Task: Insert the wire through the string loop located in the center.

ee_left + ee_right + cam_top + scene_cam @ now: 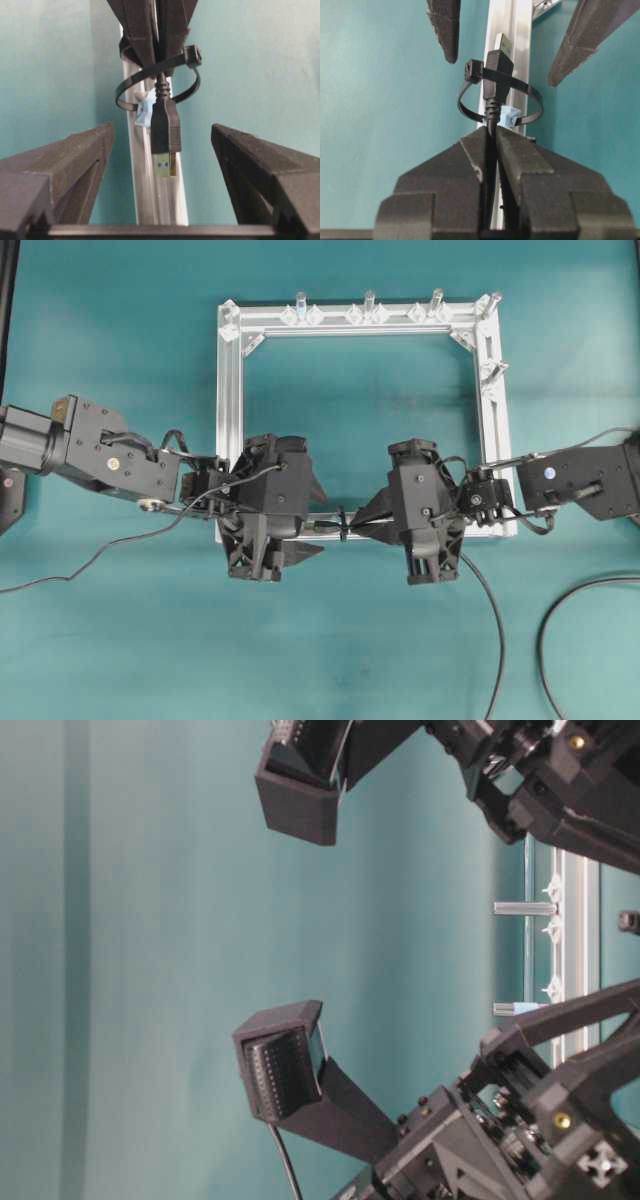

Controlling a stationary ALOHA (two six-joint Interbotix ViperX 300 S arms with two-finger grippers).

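Note:
The string loop [131, 85] is a thin black ring on a pale-blue base [144, 113], standing on the near bar of the silver frame [228, 420]. The wire [491, 116] passes through the loop. Its black plug [165, 127] with the brownish-metal tip sticks out on the left gripper's side. My right gripper [491, 136] is shut on the wire just behind the loop [532, 107]. My left gripper [162, 132] is open, one finger on each side of the plug, not touching it. In the overhead view both grippers [318, 522] [372, 522] meet at the loop [343, 524].
The wire trails from the right gripper toward the table's front [495, 640]. A thicker black cable [560, 605] arcs at the right. Upright pegs [369, 302] stand on the frame's far bar. A thin arm cable [80, 565] lies at the left.

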